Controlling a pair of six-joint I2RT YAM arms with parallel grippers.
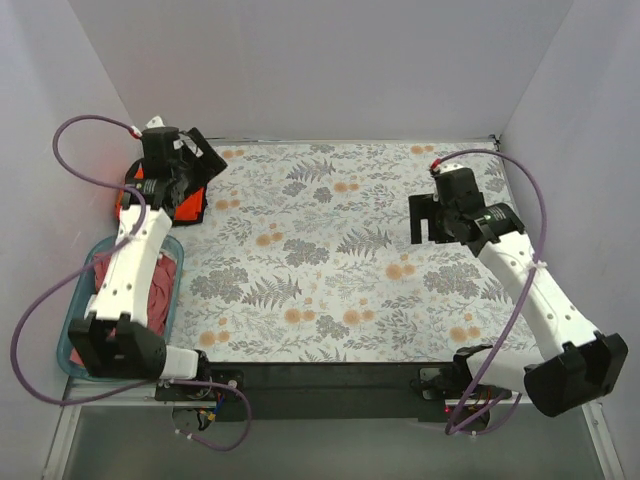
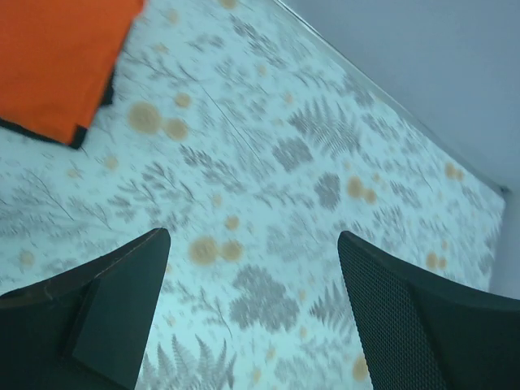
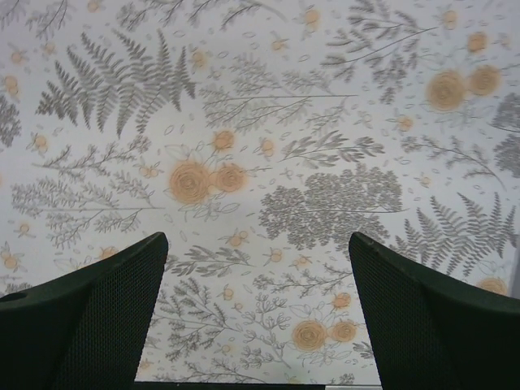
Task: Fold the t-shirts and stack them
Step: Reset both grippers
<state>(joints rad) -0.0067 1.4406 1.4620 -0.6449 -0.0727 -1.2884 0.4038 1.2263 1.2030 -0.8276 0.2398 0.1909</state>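
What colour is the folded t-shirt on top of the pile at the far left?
The top t-shirt is bright orange-red; clearest in the left wrist view.

1. The table is covered with a pale cloth printed with grey ferns and orange flowers.
2. Far left, a folded orange-red t-shirt lies on a black t-shirt.
3. Near left stands a teal basket holding dusty pink cloth.

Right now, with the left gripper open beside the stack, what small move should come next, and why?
Probably swing the left gripper over to the basket for a pink shirt. Its jaws are open and empty, the orange shirt lies folded on the black shirt, and pink cloth lies in the basket.
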